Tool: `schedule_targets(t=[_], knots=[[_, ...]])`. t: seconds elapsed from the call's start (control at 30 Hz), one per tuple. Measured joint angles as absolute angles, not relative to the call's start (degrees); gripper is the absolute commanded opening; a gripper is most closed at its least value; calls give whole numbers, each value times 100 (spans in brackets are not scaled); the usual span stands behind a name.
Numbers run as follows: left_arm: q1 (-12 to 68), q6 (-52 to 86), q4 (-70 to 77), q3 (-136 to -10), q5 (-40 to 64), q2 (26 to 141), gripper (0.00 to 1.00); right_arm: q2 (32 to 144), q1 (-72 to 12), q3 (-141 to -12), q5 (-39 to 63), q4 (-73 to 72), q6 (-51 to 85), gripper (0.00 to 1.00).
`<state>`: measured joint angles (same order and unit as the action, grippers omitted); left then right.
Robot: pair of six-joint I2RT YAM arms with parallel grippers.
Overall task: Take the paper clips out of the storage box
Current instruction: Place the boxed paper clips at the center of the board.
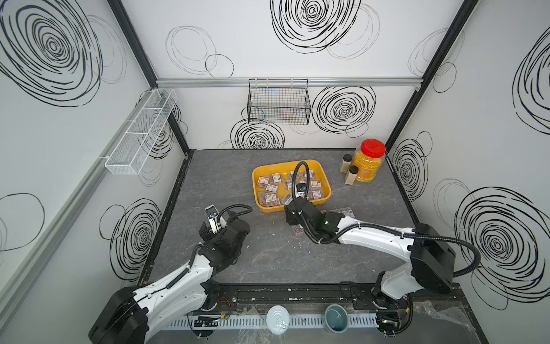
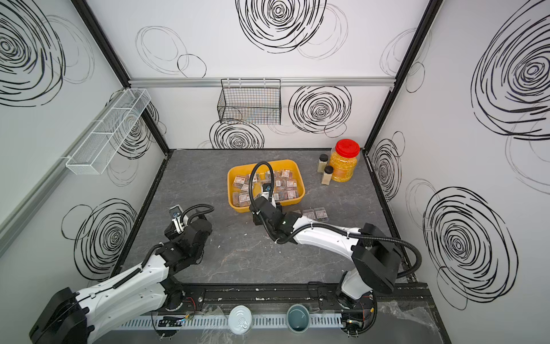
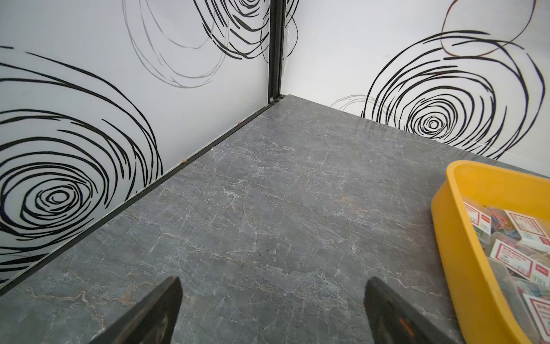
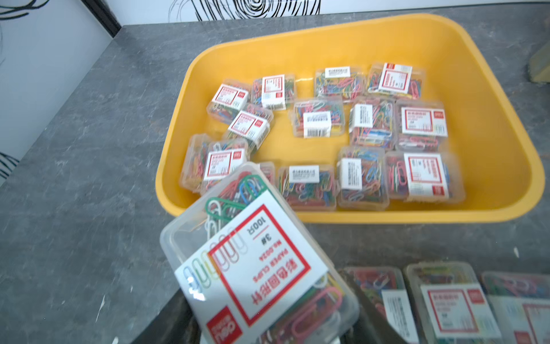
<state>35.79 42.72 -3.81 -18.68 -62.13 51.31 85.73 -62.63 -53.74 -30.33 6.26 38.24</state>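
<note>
- The right jaws are clamped on one clear case (image 4: 262, 268) of coloured clips, tilted, with its label towards the wrist camera.
- The yellow box (image 4: 491, 89) lies just ahead of those jaws, its near rim just beyond the case. Over a dozen more cases (image 4: 317, 122) lie scattered inside.
- Three loose cases (image 4: 452, 303) sit on the worktop (image 4: 74, 178) just right of the right jaws.
- The left jaws stand wide open and empty over bare worktop, with the box ahead and to their right, apart from them.
- The worktop is grey and marbled, and the walls (image 1: 297, 68) are white with black swirls.
- Well right of and beyond the right jaws stand a red-lidded jar (image 1: 369, 162) and two bottles (image 1: 352, 174).
- A basket (image 1: 278, 101) and a rack (image 1: 140, 131) hang on the walls.
- In both top views the right arm's cable (image 1: 294, 175) loops across the box, hiding some cases.
</note>
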Motion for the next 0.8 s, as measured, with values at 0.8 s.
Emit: schedule_targets(t=[0.8], knots=[[3736, 4484, -657, -1979, -6479, 5181, 99, 10250, -7102, -5304, -2895, -169, 5061, 54]])
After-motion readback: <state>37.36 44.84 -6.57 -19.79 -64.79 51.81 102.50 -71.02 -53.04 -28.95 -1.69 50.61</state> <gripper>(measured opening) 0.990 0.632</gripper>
